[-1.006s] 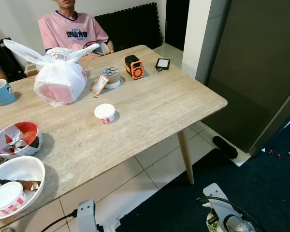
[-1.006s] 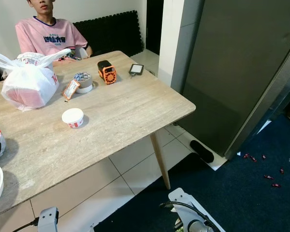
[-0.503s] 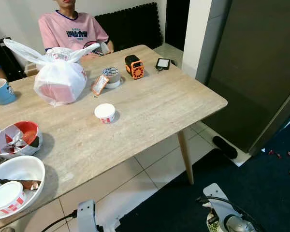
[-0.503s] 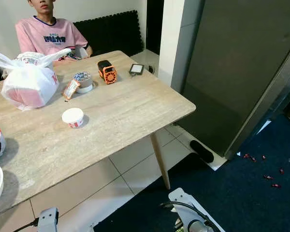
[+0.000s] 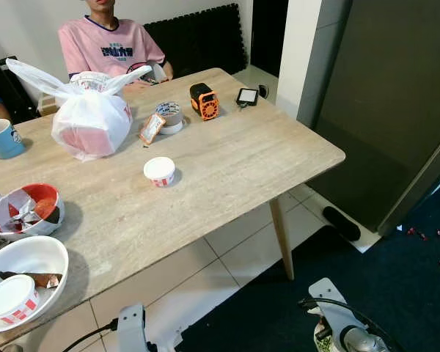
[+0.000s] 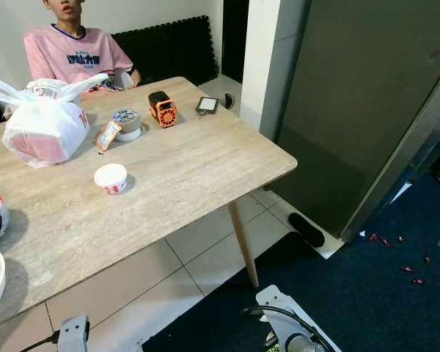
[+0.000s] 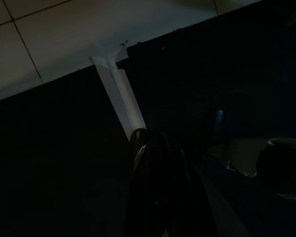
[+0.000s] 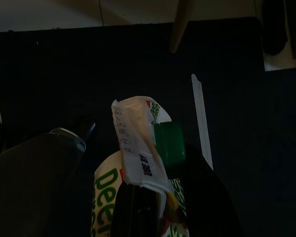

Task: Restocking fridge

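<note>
The tall dark grey fridge (image 6: 352,110) stands shut on the right, beyond the table corner. My right gripper (image 8: 153,192) hangs low over the dark carpet, shut on a white pouch with green lettering and a green cap (image 8: 148,143). A sliver of that pouch (image 5: 321,339) peeks out beside my right arm (image 5: 345,330) at the bottom of the eye views. My left gripper (image 7: 148,143) hangs idle in the shade above carpet and tile, its fingers together with nothing in them.
A wooden table (image 5: 242,161) stretches to my left with a white plastic bag (image 5: 92,121), small tub (image 5: 160,171), tape roll (image 5: 169,116), orange device (image 5: 204,100), phone (image 5: 246,96) and bowls (image 5: 22,271). A person in a pink shirt (image 5: 110,44) sits behind it. A black slipper (image 5: 342,223) lies by the fridge.
</note>
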Controlling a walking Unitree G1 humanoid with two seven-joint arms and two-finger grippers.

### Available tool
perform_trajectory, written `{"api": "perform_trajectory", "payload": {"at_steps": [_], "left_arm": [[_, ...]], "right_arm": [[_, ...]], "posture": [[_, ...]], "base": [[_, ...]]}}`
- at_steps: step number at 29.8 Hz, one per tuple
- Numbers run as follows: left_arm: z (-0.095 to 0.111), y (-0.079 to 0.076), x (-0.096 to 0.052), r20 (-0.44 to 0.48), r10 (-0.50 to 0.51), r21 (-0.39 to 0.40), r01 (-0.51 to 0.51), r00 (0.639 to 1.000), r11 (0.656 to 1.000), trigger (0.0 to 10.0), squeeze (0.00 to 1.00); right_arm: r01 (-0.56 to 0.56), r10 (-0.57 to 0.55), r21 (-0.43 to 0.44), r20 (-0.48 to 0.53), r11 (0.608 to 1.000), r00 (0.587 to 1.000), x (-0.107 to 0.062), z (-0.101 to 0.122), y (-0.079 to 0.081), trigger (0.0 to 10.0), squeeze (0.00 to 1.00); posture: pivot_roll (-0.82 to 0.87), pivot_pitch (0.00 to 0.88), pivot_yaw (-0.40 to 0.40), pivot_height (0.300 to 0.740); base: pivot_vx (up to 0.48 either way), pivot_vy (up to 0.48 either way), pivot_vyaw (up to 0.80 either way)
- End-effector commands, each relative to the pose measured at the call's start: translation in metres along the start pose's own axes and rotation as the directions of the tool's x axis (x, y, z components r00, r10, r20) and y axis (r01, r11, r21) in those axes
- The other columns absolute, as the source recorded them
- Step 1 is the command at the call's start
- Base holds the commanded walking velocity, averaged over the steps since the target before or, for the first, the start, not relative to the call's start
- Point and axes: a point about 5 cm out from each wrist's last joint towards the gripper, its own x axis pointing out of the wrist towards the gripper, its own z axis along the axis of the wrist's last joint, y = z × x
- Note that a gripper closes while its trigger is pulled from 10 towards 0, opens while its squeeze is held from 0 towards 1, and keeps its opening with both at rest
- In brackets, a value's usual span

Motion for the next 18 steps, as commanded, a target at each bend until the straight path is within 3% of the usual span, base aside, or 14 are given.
{"api": "perform_trajectory", "payload": {"at_steps": [1,18], "left_arm": [[-0.0092,-0.0040,-0.0003,-0.032,-0.008,0.006,0.008,0.999,1.000,10.0,0.00],[-0.0095,-0.0043,-0.0003,-0.037,-0.013,0.024,0.014,0.999,1.000,10.0,0.00]], "right_arm": [[0.000,0.000,0.000,0.002,1.000,1.000,-0.0003,-0.0011,-0.0013,10.0,0.00],[0.000,0.000,-0.001,-0.003,1.000,1.000,-0.0006,-0.0036,-0.0012,10.0,0.00]], "posture": [[-0.01,0.000,0.008,0.740],[-0.02,0.000,0.010,0.740]], "base": [[0.000,0.000,0.00],[0.000,0.000,0.00]]}}
